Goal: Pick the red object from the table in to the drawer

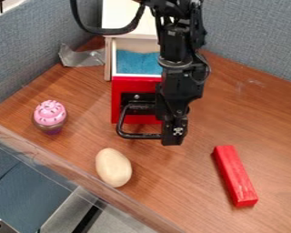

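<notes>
We couldn't tell whether end effector (173, 136), at handle (138, 136), was spread or pinched. Drawer (127, 87) behind it stood open, presumably to receive red block (235, 175), on desk (227, 109) right of end effector.

Lab: robot arm (179, 50), fabric partitions (251, 36)

Block (235, 176), four o'clock: plain red. Drawer (114, 59), twelve o'clock: red front (128, 84), blue lining (136, 63). Cupcake (50, 116), nine o'clock: pink top, dark sprinkles. Egg (113, 167), seven o'clock: cream.
</notes>
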